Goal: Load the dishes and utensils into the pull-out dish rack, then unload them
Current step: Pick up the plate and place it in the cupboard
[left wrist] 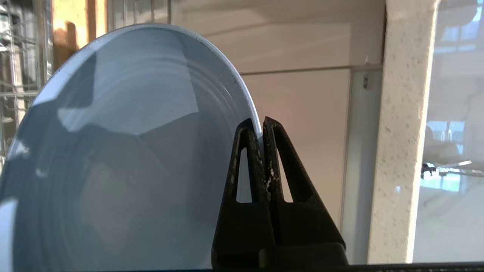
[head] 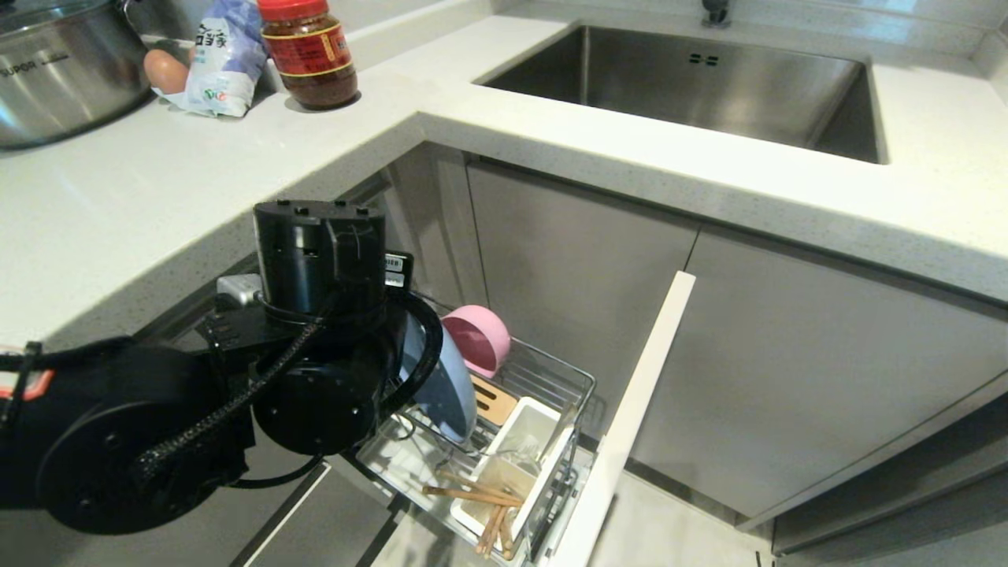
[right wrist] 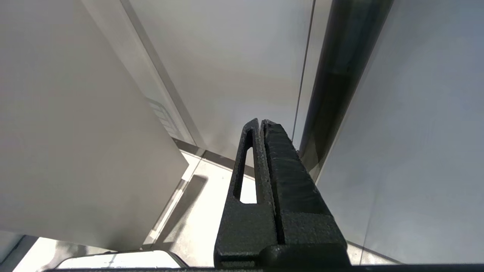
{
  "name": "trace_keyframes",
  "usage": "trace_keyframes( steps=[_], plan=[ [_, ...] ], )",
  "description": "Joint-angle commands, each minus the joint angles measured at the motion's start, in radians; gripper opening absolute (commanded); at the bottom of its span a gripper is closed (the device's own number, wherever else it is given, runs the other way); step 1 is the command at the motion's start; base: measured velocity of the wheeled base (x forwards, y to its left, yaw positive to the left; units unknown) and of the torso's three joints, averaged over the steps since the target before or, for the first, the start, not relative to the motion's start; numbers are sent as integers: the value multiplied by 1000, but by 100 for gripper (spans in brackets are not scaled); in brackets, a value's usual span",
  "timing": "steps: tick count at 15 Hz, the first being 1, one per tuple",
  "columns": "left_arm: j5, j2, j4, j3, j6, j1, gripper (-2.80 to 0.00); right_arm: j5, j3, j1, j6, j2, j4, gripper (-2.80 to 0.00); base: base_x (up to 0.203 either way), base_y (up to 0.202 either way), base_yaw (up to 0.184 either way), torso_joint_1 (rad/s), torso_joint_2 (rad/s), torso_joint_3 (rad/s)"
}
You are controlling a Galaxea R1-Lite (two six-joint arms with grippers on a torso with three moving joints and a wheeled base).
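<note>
The light blue plate (left wrist: 124, 151) stands on edge, and my left gripper (left wrist: 261, 126) is shut on its rim. In the head view the plate (head: 450, 390) is upright over the pull-out dish rack (head: 579, 382), half hidden by my left arm; whether it rests in the prongs is hidden. Behind it the pink bowl (head: 476, 339) sits on its side in the rack. Wooden chopsticks (head: 472, 494) lie across the white utensil cup (head: 524, 461), where a slim silver fork (head: 557, 437) leans. My right gripper (right wrist: 261, 122) is shut on nothing, parked by cabinet fronts.
The rack's narrow white front panel (head: 630, 425) juts out from the grey cabinets. Above, the counter (head: 236, 150) carries a steel pot (head: 63, 71), an egg (head: 165, 71), a bag (head: 224, 55) and a jar (head: 311, 51). The sink (head: 693, 87) is at the back right.
</note>
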Motion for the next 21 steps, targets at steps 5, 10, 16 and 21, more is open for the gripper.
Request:
trace_keyframes(
  steps=[5, 10, 16, 21],
  plan=[
    [19, 14, -11, 35, -31, 6, -280, 0, 0, 1, 1, -4, 0, -280, 0, 0, 0, 0, 0, 0],
    [20, 17, -5, 48, -31, 6, -280, 0, 0, 0, 1, -4, 0, -280, 0, 0, 0, 0, 0, 0],
    [44, 31, 11, 64, -31, 7, -280, 0, 0, 0, 1, -4, 0, -280, 0, 0, 0, 0, 0, 0],
    [41, 59, 64, 70, -31, 7, -280, 0, 0, 0, 1, -4, 0, -280, 0, 0, 0, 0, 0, 0]
  ],
)
